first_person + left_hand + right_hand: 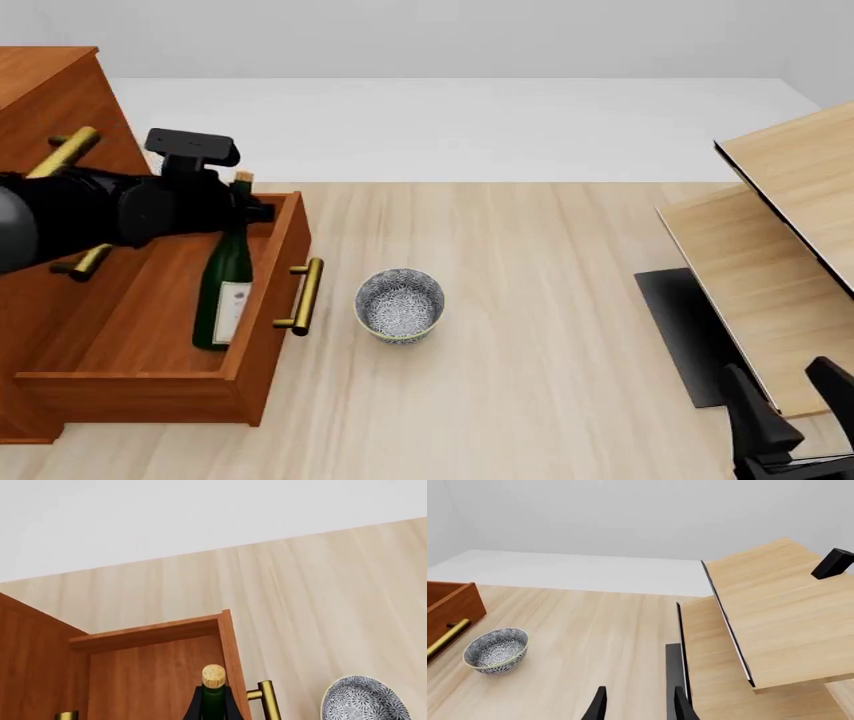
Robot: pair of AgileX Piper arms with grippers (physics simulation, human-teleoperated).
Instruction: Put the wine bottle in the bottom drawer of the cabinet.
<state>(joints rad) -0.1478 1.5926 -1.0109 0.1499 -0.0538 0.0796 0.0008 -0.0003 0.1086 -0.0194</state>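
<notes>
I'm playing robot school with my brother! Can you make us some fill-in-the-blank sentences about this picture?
1. The left gripper holds the wine bottle by its ____.
2. The wine bottle lies tilted inside the open bottom ____ of the cabinet.
3. The speckled bowl sits on the table, with ____ inside it.
4. The right gripper holds ____.

Missing words: neck; drawer; nothing; nothing

I am seeing the left pincer [240,205] masked by its own arm, but its grip on the wine bottle [224,290] is readable in the left wrist view. The frame edge is cropping the cabinet [54,110], and the right pincer [635,705] is showing fingertips only.
</notes>
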